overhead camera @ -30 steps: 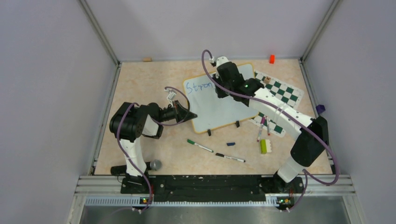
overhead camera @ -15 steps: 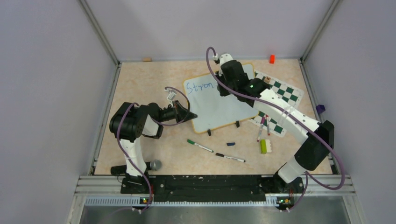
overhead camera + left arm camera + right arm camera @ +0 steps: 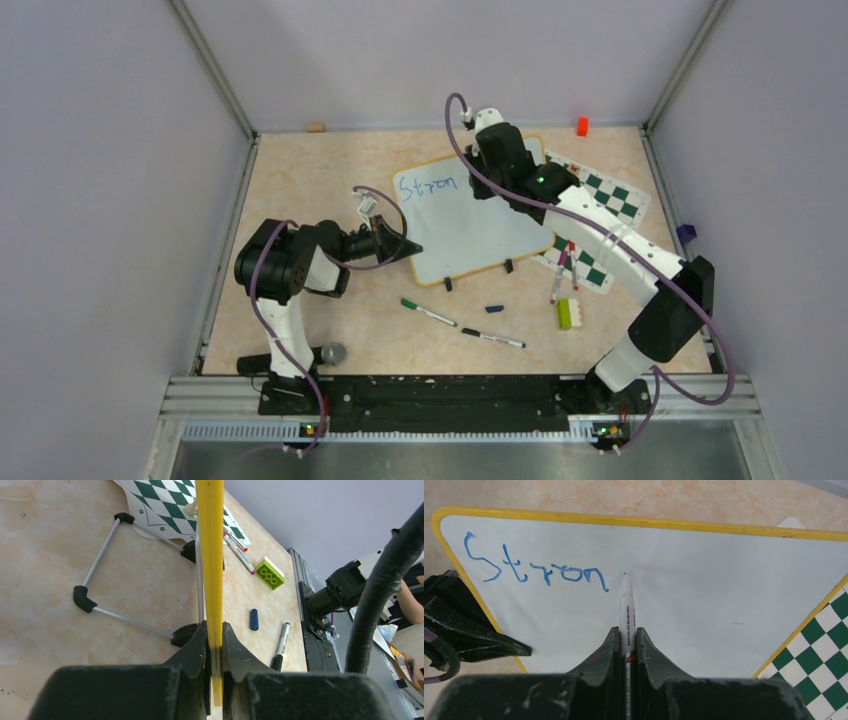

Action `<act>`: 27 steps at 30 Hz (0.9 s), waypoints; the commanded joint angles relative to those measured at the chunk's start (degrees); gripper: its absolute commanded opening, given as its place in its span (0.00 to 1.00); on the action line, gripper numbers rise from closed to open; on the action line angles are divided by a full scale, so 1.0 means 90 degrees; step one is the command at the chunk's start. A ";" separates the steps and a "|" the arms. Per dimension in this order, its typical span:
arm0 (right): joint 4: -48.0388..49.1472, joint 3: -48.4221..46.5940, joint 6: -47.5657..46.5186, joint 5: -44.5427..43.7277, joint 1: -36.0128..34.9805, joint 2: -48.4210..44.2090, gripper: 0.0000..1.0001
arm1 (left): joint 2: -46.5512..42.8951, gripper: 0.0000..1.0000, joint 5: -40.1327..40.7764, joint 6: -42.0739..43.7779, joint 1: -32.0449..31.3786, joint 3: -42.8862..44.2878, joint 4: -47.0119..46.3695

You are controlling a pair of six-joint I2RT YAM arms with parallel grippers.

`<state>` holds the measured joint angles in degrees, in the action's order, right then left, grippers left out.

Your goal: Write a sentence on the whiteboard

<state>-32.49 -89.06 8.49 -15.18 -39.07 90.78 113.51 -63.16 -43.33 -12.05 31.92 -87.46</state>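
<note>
The whiteboard (image 3: 470,235), white with a yellow rim, stands tilted on black clip feet mid-table. Blue letters reading "Stron" (image 3: 425,185) begin the sentence at its upper left. My left gripper (image 3: 413,247) is shut on the board's near left edge; the left wrist view shows the yellow rim (image 3: 210,540) pinched between the jaws of the left gripper (image 3: 214,627). My right gripper (image 3: 626,632) is shut on a white marker (image 3: 626,600), whose tip sits just right of the last letter (image 3: 596,577). Whether the tip touches the board I cannot tell.
A green-and-white chessboard (image 3: 612,200) lies right of the board, with two markers (image 3: 560,275) on its near edge. A green-capped marker (image 3: 428,312), a blue cap (image 3: 494,309), a black marker (image 3: 492,338) and a green brick (image 3: 564,313) lie in front. A red block (image 3: 582,126) sits at the back.
My right gripper has risen a little with the marker. The left arm and the board have not moved.
</note>
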 commanded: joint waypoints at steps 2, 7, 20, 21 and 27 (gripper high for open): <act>0.0185 -0.0325 -0.0083 -0.0092 0.0177 0.0083 0.00 | -0.0079 0.00 -0.0472 0.0475 -0.0106 -0.0067 -0.0588; 0.0266 -0.0320 -0.0086 -0.0106 0.0227 0.0178 0.00 | -0.0077 0.00 -0.0466 0.0486 -0.0106 -0.0066 -0.0595; 0.0448 -0.0287 -0.0236 0.0297 0.0240 0.0250 0.00 | -0.0049 0.00 -0.0466 0.0483 -0.0106 -0.0057 -0.0593; 0.0449 -0.0261 -0.0253 0.0361 0.0239 0.0236 0.00 | -0.0050 0.00 -0.0468 0.0480 -0.0106 -0.0058 -0.0586; 0.0406 -0.0081 -0.0296 0.0578 0.0242 0.0126 0.00 | -0.0056 0.00 -0.0471 0.0488 -0.0105 -0.0052 -0.0588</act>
<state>-31.05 -89.06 6.72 -11.99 -37.32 92.53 113.51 -63.16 -43.33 -12.05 31.92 -87.44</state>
